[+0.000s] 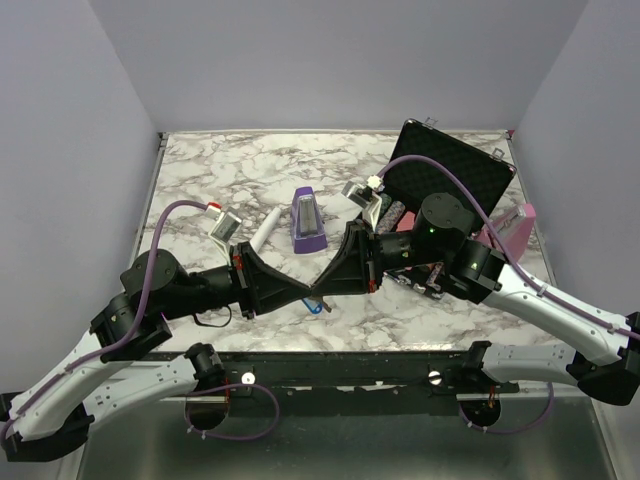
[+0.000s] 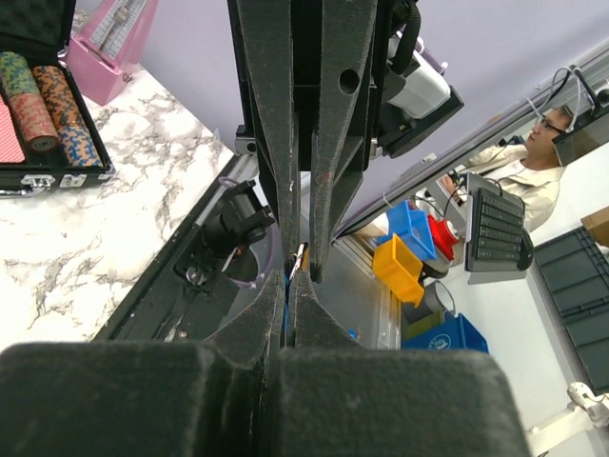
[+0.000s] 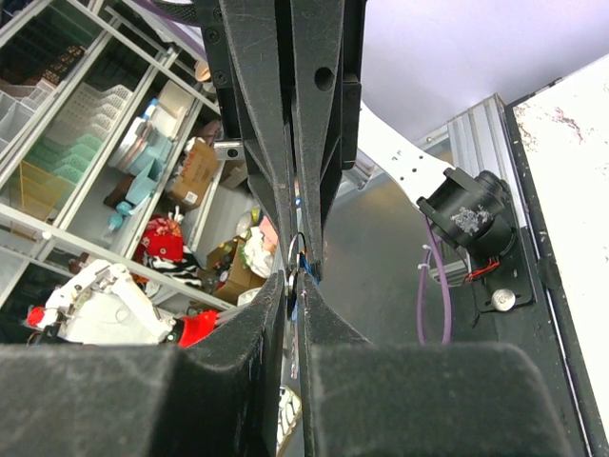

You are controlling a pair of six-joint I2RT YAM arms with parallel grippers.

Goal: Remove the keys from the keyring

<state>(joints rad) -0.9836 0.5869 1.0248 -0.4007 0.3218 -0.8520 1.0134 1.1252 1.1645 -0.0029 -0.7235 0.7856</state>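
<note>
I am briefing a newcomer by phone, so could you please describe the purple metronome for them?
On the marble table, look near the middle. The purple metronome sits between a white stick on its left and an open black case on its right. Only it is deep purple; the other metronome, beside the case, is pink.

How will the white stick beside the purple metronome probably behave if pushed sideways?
The white stick looks slim and round, lying flat on the smooth marble table, so it would probably roll. It seems light; a push near one end may spin it.
</note>
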